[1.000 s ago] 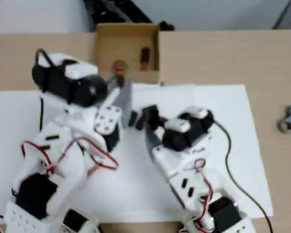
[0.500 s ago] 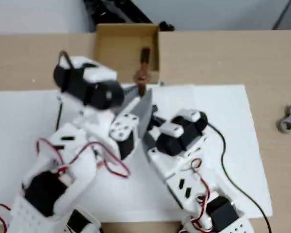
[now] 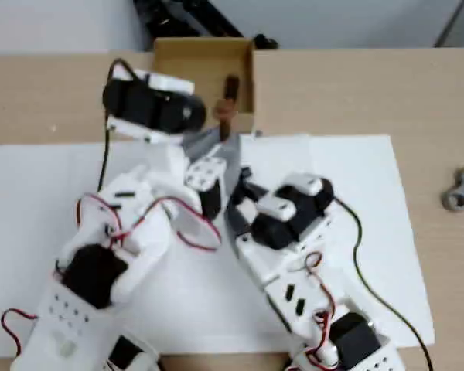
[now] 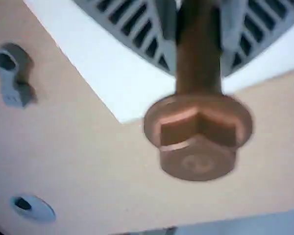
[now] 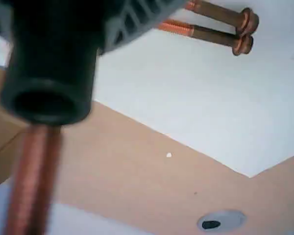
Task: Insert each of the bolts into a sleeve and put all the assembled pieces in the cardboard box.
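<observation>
Two arms work over a white sheet (image 3: 356, 201) laid on a wooden table (image 3: 332, 85), with the cardboard box (image 3: 178, 85) standing open at the far edge of the sheet. The left gripper (image 3: 223, 135) is closed on the shaft of a copper bolt (image 4: 198, 137). The flanged hex head points away from the wrist, and grey fingers (image 4: 230, 19) press against the shaft on either side. In the high view this bolt is held at the near wall of the box, by its right corner. One brown piece (image 3: 231, 86) lies inside the box against the right wall. The right gripper (image 3: 240, 193) is just beside the left one, over the middle of the sheet, and it grips a black sleeve (image 5: 48, 73) whose open mouth faces away from the wrist. A copper shaft (image 5: 32, 181) shows just past the sleeve mouth; whether it touches or enters the sleeve cannot be told. Two loose bolts (image 5: 220, 24) lie side by side on the sheet, heads level, well apart from the sleeve. A small grey metal part (image 3: 460, 188) rests on the bare table off the right edge of the sheet.
</observation>
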Controlling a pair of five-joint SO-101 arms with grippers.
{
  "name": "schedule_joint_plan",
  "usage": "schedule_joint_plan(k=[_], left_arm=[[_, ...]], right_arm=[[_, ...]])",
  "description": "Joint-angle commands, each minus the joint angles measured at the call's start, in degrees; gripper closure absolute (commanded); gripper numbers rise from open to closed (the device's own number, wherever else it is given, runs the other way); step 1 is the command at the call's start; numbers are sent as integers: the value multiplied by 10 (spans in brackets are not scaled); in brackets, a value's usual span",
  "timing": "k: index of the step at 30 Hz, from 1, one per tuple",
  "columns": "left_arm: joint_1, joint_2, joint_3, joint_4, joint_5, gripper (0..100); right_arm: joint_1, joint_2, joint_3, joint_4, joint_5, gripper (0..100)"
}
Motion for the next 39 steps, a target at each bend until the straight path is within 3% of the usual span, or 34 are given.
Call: schedule_joint_plan(k=[1,15,26,39], left_arm=[[-5,14,2,-29,11,995],[-7,19,-2,-25,33,995],[-4,24,-121,77,33,995],[29,25,-108,86,47,995]], right_arm=[[-6,-7,-7,-17,5,995],[-4,-7,-6,-16,5,995],[-4,-7,-5,-12,5,995],[-4,-7,-5,-12,5,995]])
